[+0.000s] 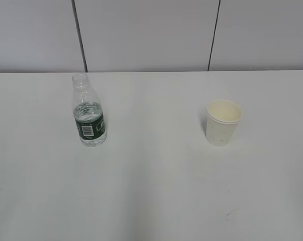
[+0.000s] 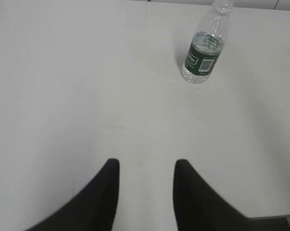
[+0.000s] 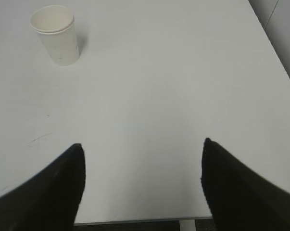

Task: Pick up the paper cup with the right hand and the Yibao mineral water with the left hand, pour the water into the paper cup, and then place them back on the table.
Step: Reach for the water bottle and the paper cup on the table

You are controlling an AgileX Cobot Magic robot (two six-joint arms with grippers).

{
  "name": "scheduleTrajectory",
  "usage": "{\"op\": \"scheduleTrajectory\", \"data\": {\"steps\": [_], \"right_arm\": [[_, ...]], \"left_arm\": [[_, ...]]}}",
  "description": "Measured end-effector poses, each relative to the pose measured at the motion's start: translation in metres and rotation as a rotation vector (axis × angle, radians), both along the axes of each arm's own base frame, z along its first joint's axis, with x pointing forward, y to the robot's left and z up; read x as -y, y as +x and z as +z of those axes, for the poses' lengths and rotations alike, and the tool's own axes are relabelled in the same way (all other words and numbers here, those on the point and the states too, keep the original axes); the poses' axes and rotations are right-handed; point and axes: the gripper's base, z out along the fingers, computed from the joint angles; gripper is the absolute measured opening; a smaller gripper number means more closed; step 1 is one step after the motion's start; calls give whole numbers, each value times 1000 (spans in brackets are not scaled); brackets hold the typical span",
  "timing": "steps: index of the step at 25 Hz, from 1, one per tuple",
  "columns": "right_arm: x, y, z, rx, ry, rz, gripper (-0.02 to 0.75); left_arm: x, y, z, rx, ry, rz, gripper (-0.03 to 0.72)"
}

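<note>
The Yibao mineral water [image 1: 89,118], a small clear uncapped bottle with a dark green label, stands upright on the left of the white table [image 1: 151,191]. The cream-white paper cup [image 1: 222,123] stands upright on the right. Neither arm shows in the exterior view. In the left wrist view the left gripper [image 2: 145,166] is open and empty above the table, with the bottle [image 2: 202,54] far ahead to its right. In the right wrist view the right gripper [image 3: 142,147] is wide open and empty near the table's front edge, with the cup [image 3: 57,36] far ahead to its left.
A grey panelled wall [image 1: 151,35] runs behind the table's far edge. A few small dark marks [image 1: 228,215] lie on the tabletop at the front right. The table's right edge [image 3: 274,53] shows in the right wrist view.
</note>
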Motion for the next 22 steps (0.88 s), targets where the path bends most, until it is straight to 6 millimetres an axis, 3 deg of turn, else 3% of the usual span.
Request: {"op": "scheduleTrajectory", "data": {"steps": [22], "right_arm": [[0, 0, 0, 0, 1, -1, 585]], "left_arm": [[0, 0, 0, 0, 0, 0, 245]]}}
